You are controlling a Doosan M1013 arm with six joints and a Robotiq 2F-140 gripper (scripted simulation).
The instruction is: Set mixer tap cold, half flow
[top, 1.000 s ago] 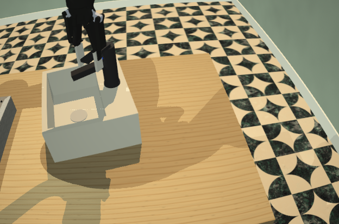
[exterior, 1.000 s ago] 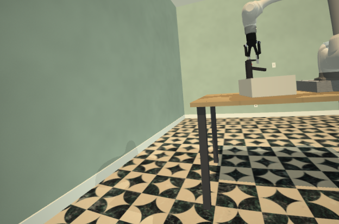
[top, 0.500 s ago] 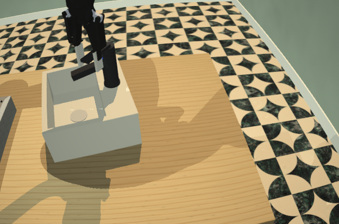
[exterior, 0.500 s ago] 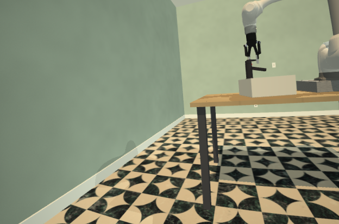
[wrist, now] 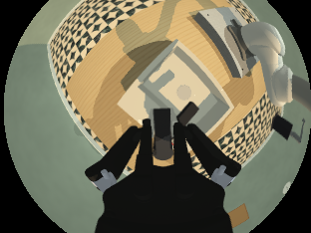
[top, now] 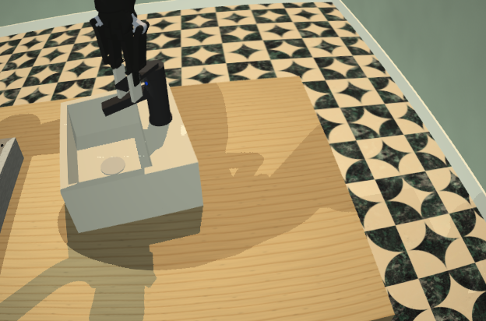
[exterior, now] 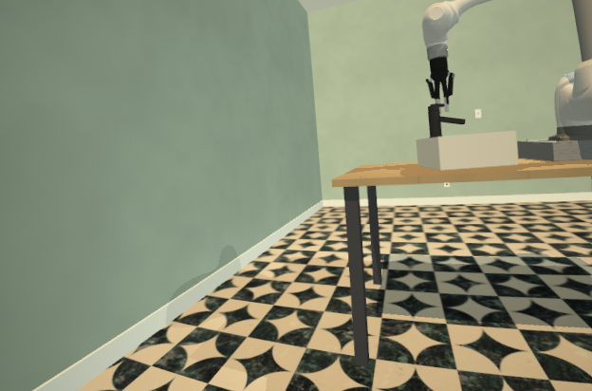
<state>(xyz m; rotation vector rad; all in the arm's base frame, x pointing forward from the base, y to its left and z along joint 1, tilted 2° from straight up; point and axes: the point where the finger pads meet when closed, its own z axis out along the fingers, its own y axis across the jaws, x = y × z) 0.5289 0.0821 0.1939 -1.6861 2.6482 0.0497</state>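
Note:
A black mixer tap (top: 159,100) stands on the back rim of a pale basin (top: 125,167). Its spout (top: 118,104) reaches out over the bowl. A blue dot (top: 146,83) shows on the tap body in the top view; a red dot (exterior: 439,113) shows on the other side in the exterior view. My gripper (top: 128,87) comes straight down from above and is shut on the tap's lever (top: 142,71), which points out over the spout. In the wrist view the fingers clamp the dark lever (wrist: 161,123) from both sides above the basin (wrist: 180,87).
The basin has a round drain (top: 112,165) and sits on a wooden table (top: 251,191). The grey robot base block (top: 8,171) stands at the table's left edge. Green walls close the room behind and to the right.

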